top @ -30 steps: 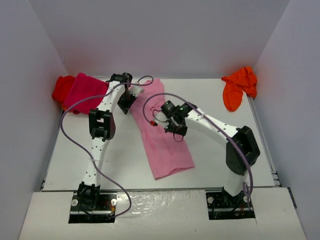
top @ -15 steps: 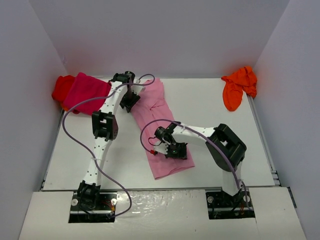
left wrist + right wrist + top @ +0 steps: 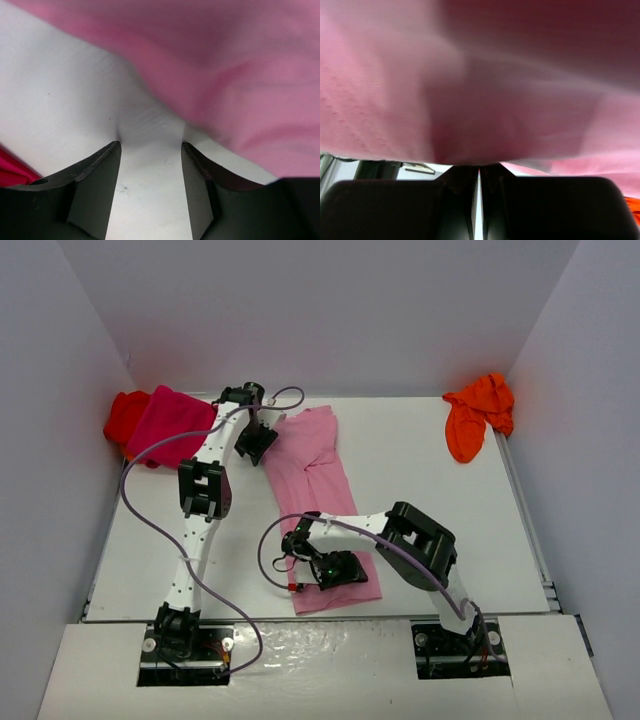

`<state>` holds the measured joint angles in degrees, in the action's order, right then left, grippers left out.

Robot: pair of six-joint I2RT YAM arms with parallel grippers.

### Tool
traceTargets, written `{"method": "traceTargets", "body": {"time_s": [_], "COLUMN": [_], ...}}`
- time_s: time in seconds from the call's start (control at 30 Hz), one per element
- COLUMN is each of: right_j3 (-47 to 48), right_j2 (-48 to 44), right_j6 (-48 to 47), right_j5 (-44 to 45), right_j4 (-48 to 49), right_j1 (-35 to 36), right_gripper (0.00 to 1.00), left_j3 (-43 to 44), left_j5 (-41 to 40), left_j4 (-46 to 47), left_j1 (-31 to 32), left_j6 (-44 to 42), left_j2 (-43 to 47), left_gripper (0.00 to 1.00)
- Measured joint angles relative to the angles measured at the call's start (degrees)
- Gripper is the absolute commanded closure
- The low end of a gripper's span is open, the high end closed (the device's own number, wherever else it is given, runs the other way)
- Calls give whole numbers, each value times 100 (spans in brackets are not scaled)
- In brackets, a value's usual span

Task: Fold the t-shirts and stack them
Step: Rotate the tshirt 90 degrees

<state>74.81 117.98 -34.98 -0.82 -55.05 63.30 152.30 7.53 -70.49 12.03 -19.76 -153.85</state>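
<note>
The left tool (image 3: pixel 258 443), closed a second ago at the far corner of the light pink t-shirt (image 3: pixel 315 465), now has its jaws apart over bare surface (image 3: pixel 430 490) with the cloth free just beyond, while the right tool (image 3: pixel 330 568) has swept from the shirt's middle to its near end, jaws together on the fabric. That reads as straightening before the first fold. The shirt lies mid-surface as a long, fairly smooth strip, creased at its far end.
</note>
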Motion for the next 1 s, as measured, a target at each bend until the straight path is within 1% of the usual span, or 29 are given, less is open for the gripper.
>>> {"method": "traceTargets", "body": {"time_s": [0.1,0.23,0.33,0.4,0.47,0.53,0.67,0.73,0.8,0.9,0.93,0.97,1.0], "right_j3": [198,493,548,588,738,1018,1550,1690,1750,1705,1673,1608,1532], "right_j2": [104,187,99,-68,-390,-917,-2165,-2777,-3297,-3773,-3879,-3917,-3932], "right_j6": [4,39,101,179,232,219,122,68,19,-27,-35,-38,-35], "right_j5": [-222,-421,-233,116,422,720,1271,1487,1621,1652,1646,1626,1603], "right_j4": [-120,-112,119,427,689,951,1401,1478,1513,1523,1526,1543,1546], "right_j1": [402,641,611,466,126,-429,-1593,-2022,-2277,-2475,-2520,-2553,-2585], "right_gripper": [100,100,100,99,98,98,97,95,94,94,94,94,94], "left_j3": [-154,-307,-721,-1101,-1472,-1581,-1435,-1416,-1495,-1603,-1607,-1450,-1212], "left_j5": [74,185,301,350,396,428,574,771,968,1214,1288,1349,1407], "left_j4": [28,39,110,214,319,331,354,355,373,262,186,5,-159], "left_j1": [-116,-239,-256,-234,-164,-66,132,209,291,425,476,539,598], "left_j6": [22,23,-40,-111,-188,-238,-290,-379,-515,-864,-992,-1108,-1202], "left_j2": [81,166,398,619,888,1094,1360,1483,1631,1749,1755,1653,1496], "left_gripper": [59,64,64,63,63,63,64,64,65,76,82,85,86]}}
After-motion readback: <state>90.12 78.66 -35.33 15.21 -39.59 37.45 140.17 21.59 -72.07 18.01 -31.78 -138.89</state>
